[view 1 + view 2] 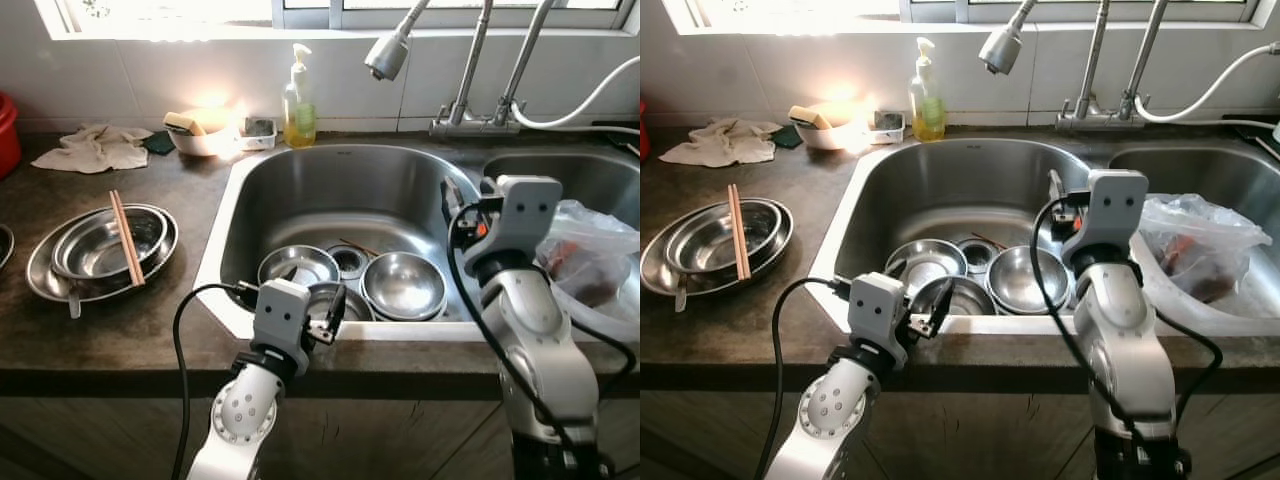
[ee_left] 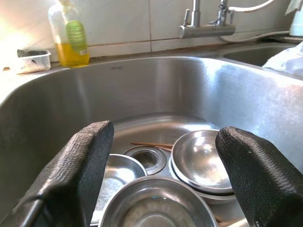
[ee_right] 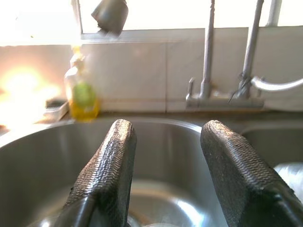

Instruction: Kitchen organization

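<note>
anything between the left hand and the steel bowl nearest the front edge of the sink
Nothing visible. The left hand hangs open just above the sink's front rim, and the nearest bowl lies directly below between its fingers, with no other dish or chopstick across that gap.

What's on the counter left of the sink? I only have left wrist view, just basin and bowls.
Observer: A stack of steel plates and bowls with wooden chopsticks lying across it.
Operator: Right end effector, where?
Observer: The right end effector hangs over the basin's right side, above the bowls, fingers open.
Operator: Anything in the other basin?
Observer: A clear plastic bag lies in the second basin, with something reddish inside that I can't identify.
</note>
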You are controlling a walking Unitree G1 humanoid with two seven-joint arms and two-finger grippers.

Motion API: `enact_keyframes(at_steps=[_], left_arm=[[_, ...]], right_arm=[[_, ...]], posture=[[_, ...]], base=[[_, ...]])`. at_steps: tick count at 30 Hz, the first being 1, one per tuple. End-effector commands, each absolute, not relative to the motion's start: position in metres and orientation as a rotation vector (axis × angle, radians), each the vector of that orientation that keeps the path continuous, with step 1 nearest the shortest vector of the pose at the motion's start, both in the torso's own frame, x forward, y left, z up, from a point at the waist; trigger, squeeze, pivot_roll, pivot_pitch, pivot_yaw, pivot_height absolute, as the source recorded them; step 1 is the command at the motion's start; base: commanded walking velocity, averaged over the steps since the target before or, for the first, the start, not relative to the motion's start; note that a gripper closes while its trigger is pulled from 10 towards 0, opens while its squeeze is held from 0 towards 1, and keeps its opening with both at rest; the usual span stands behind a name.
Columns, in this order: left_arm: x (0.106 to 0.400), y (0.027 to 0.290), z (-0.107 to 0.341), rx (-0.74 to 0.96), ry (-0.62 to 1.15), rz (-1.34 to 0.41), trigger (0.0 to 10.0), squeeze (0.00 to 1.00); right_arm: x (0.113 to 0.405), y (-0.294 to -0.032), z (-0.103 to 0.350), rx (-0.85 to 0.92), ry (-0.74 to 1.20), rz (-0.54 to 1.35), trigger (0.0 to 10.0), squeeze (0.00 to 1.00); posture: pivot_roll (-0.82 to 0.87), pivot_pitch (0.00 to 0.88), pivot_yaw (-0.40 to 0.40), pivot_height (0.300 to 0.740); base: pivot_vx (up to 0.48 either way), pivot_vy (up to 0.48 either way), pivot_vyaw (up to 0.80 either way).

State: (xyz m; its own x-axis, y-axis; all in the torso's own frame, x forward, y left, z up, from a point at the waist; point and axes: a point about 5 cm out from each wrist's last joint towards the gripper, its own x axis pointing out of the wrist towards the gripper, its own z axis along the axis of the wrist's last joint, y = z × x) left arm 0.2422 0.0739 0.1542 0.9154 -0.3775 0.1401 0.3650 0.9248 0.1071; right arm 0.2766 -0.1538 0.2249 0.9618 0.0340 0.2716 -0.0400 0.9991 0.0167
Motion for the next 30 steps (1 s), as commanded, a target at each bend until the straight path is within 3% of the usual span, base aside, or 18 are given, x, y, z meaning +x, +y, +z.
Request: enact_keyframes(at_steps=[1, 16, 30], left_arm=[[0.241, 0.073, 0.152, 0.09, -0.156, -0.386, 10.0, 0.0], [0.232, 0.078, 0.152, 0.081, -0.177, -0.399, 10.0, 0.0], [0.231, 0.075, 0.146, 0.088, -0.156, -0.404, 10.0, 0.0]], right_arm=[[0.271, -0.153, 0.226, 0.016, -0.292, 0.047, 10.0, 0.0], [0.244, -0.148, 0.191, -0.031, -0.222, 0.132, 10.0, 0.0], [0.247, -0.141, 0.186, -0.007, -0.204, 0.119, 10.0, 0.0]], posture=[[0.04, 0.048, -0.031, 0.74], [0.05, 0.021, -0.027, 0.74], [0.04, 0.01, -0.023, 0.74]], base=[[0.0, 0.0, 0.0], [0.0, 0.0, 0.0], [-0.058, 0.0, 0.0]])
